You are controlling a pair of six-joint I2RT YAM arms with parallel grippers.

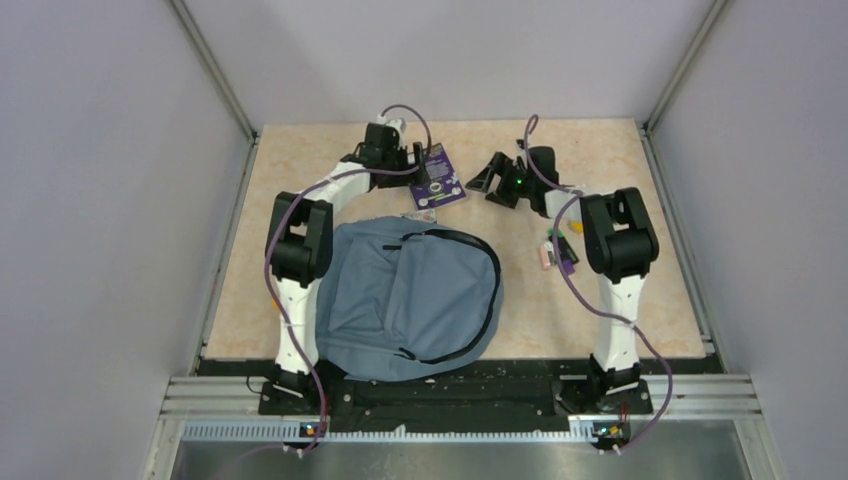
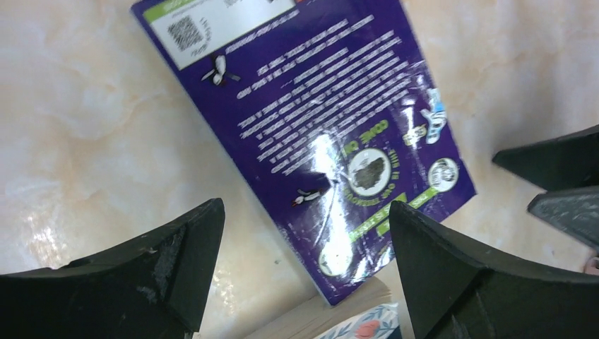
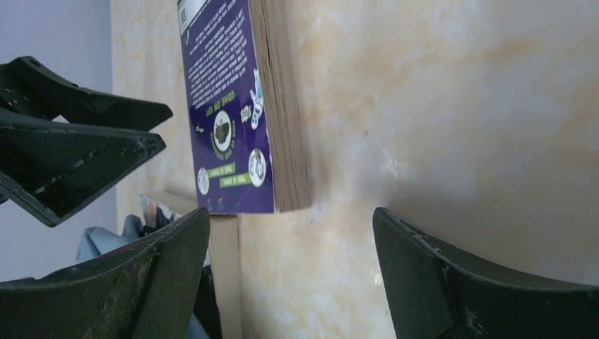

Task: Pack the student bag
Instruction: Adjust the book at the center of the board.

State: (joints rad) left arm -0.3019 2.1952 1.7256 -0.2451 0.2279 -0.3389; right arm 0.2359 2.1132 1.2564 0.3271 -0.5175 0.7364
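Just above the purple book (image 2: 311, 106), left gripper (image 2: 304, 212): jaws spread wide, holding nothing, straddling the cover's near corner. Just right of the purple book, right gripper (image 3: 289, 213): likewise wide and empty, held low near the table (image 1: 640, 170), aimed at the page edge. At the purple book's near corner, a second book (image 2: 332, 318) with a tan page block, touching or tucked under, cannot tell which. Well to the near side of the purple book, between the arm bases, the student bag (image 1: 410, 300): lying flat, front up, with no open mouth visible from above. Further right of the purple book, some small coloured items (image 1: 558, 250), too small to name.

Likely troubles from here: could knock fingers together, with both claws crowding one book. Could pinch only the glossy cover and let the pages fan out or slip free. Could drag the second book along by friction. Could arrive at a bag offering no gap to drop anything into.
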